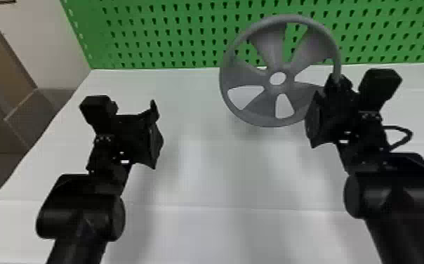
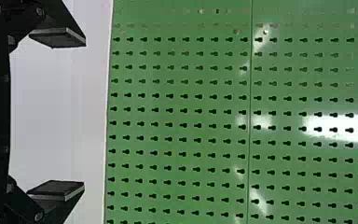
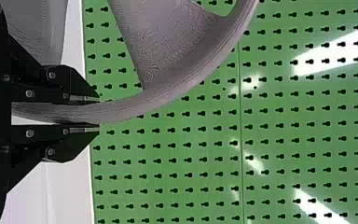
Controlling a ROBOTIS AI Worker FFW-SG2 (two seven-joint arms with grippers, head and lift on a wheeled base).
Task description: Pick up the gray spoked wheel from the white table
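In the head view the gray spoked wheel (image 1: 274, 52) is held upright above the white table (image 1: 222, 175), its face toward the camera. My right gripper (image 1: 330, 94) is at the wheel's right edge. Seen from the right wrist, the right gripper (image 3: 98, 114) is shut on the rim of the wheel (image 3: 168, 93), one finger on each side. My left gripper (image 1: 155, 133) is over the left part of the table, apart from the wheel. In the left wrist view the left gripper (image 2: 84, 114) stands open, its fingers wide apart with nothing between them.
A green pegboard (image 1: 165, 35) rises along the table's back edge, behind the wheel. Beyond the table's left edge lie a white wall (image 1: 32, 38) and a gray-brown floor area.
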